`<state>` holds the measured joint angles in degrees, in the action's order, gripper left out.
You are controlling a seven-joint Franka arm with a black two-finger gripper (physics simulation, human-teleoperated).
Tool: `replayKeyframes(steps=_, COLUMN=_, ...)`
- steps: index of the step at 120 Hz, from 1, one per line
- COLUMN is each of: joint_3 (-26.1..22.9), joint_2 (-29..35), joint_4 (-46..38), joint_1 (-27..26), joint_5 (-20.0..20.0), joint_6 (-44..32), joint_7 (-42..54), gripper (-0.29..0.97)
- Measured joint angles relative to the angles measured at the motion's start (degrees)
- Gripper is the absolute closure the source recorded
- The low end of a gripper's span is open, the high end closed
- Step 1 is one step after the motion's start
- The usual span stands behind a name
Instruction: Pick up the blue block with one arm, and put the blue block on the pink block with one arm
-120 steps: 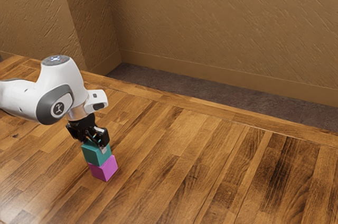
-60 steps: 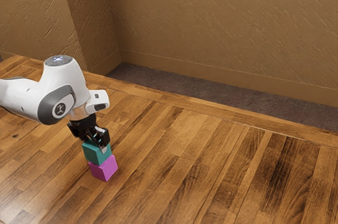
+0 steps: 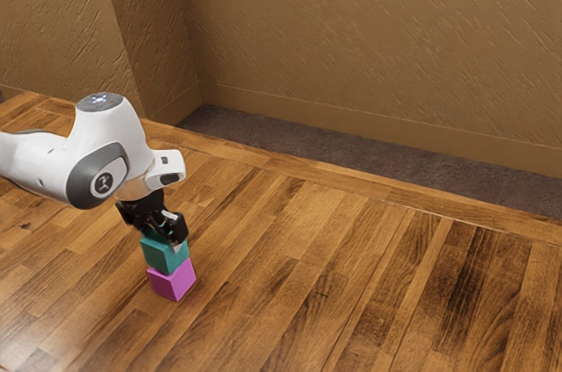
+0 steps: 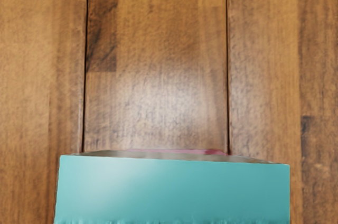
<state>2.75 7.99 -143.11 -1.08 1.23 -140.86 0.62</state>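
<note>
The blue block [image 3: 163, 258], teal in colour, rests on top of the pink block [image 3: 173, 282] on the wooden table, at the exterior view's lower left. My black gripper [image 3: 164, 236] comes down on it from above, shut on its upper part with a finger on each side. In the wrist view the blue block [image 4: 173, 189] lies just under the hand. A thin strip of the pink block [image 4: 177, 152] shows past its far edge.
The wooden table [image 3: 351, 284] stretches wide to the exterior view's right of the stack. Beyond its far edge [image 3: 369, 181] lie a dark floor and brown walls. The white arm [image 3: 61, 157] comes in from the left.
My gripper and the blue block have shifted slightly toward the exterior view's right, so the blue block sits more squarely over the pink block.
</note>
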Motion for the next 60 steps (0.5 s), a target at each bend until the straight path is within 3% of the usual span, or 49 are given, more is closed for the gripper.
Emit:
replayKeyframes(steps=34, joint_3=-0.15, joint_2=1.42, joint_4=2.16, joint_1=0.06, joint_5=-1.49, joint_6=-0.05, joint_7=1.37, gripper=0.06)
replayKeyframes(steps=42, joint_3=-0.72, joint_2=4.51, joint_4=10.81, joint_1=0.03, joint_5=-2.36, joint_6=3.50, joint_7=1.57, gripper=0.04)
replayKeyframes(steps=47, joint_3=-0.68, joint_2=4.86, joint_4=19.21, joint_1=-0.08, joint_5=-3.13, joint_6=8.40, joint_7=1.67, gripper=0.03)
replayKeyframes(steps=60, joint_3=0.48, joint_2=5.32, joint_4=31.44, joint_1=0.07, joint_5=-2.50, joint_6=21.81, joint_7=1.99, gripper=0.02)
